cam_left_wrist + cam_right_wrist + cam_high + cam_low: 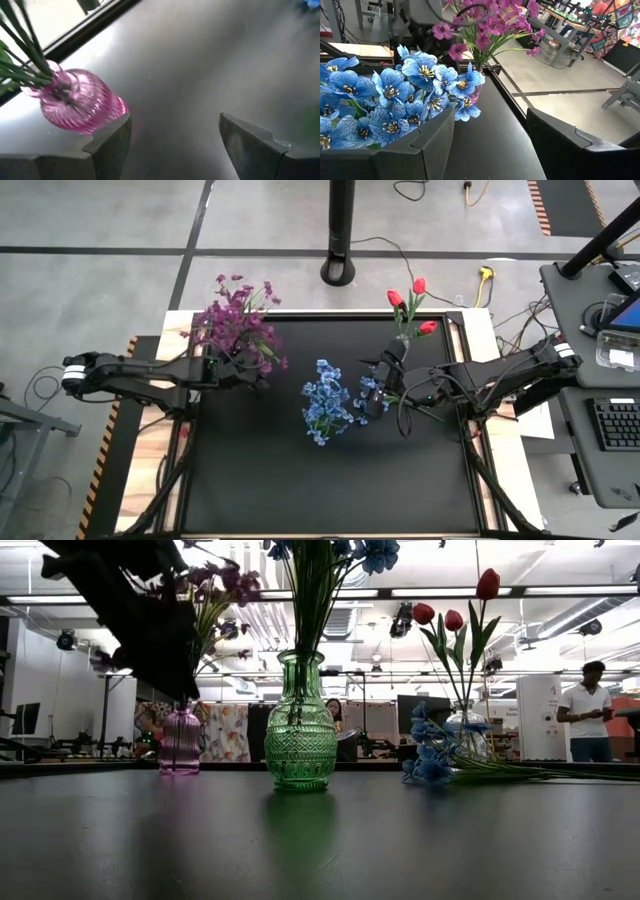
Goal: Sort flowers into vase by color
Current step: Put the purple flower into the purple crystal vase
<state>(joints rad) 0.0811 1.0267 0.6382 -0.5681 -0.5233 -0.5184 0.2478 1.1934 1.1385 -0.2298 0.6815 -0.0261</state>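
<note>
Purple-magenta flowers [235, 325] stand in a pink ribbed vase [80, 102] at the table's far left. Blue flowers [325, 405] stand in a green glass vase [300, 735] at the middle. Three red tulips [410, 300] stand in a clear vase [467, 735] at the far right. One more blue flower [428, 755] lies flat on the table, its stems pointing right. My left gripper [262, 382] is open beside the pink vase [181, 740]. My right gripper [362, 402] is open above the lying flower, facing the blue blossoms [385, 95].
The black mat [330, 480] is bare toward the near edge. A black pole base [340, 270] stands beyond the far edge. To the right is a desk with a keyboard [615, 425]. A person [588, 710] stands in the room behind the table.
</note>
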